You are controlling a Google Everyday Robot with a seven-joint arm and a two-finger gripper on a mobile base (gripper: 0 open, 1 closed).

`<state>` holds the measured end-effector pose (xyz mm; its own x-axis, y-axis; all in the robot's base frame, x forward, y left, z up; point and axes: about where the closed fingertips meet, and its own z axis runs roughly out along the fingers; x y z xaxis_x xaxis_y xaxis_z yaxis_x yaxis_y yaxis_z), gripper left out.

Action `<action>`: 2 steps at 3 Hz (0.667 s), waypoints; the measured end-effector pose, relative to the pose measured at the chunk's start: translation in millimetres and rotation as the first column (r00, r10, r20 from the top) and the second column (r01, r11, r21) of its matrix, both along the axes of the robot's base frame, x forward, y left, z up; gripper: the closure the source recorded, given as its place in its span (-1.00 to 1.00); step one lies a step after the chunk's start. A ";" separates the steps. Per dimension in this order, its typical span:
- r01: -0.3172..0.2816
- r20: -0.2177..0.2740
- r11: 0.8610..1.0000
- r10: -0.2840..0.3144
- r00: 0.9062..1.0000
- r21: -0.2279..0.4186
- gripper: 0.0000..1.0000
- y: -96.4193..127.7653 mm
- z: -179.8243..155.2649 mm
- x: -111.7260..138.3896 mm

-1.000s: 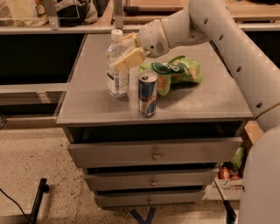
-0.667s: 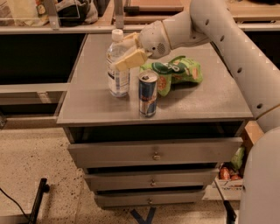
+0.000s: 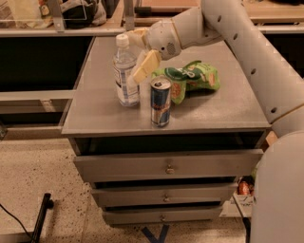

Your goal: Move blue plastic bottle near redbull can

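Observation:
The blue plastic bottle (image 3: 125, 78) stands upright on the grey cabinet top (image 3: 209, 107), left of centre, with its white cap on. The redbull can (image 3: 160, 102) stands upright just right of it and a little nearer the front edge, a small gap apart. My gripper (image 3: 135, 56) reaches in from the upper right at the bottle's right side. Its cream fingers (image 3: 145, 66) are spread, one in front of the bottle's shoulder and one behind the neck. The bottle rests on the top.
A green snack bag (image 3: 192, 78) lies behind and right of the can. The cabinet has three drawers (image 3: 166, 166) below. A shelf with clutter (image 3: 71, 12) runs behind. My white arm (image 3: 247, 52) spans the right side.
The front finger has shifted slightly down and away from the bottle. The bottle's top and the arm have shifted slightly left; the can stays where it was.

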<state>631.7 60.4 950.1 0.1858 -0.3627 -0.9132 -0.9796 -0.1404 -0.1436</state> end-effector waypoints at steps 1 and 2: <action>0.019 0.043 0.999 -0.017 0.999 -0.029 -1.00 14.2 24.5 9.7; 0.019 0.043 0.999 -0.017 0.999 -0.029 -1.00 14.3 24.5 9.7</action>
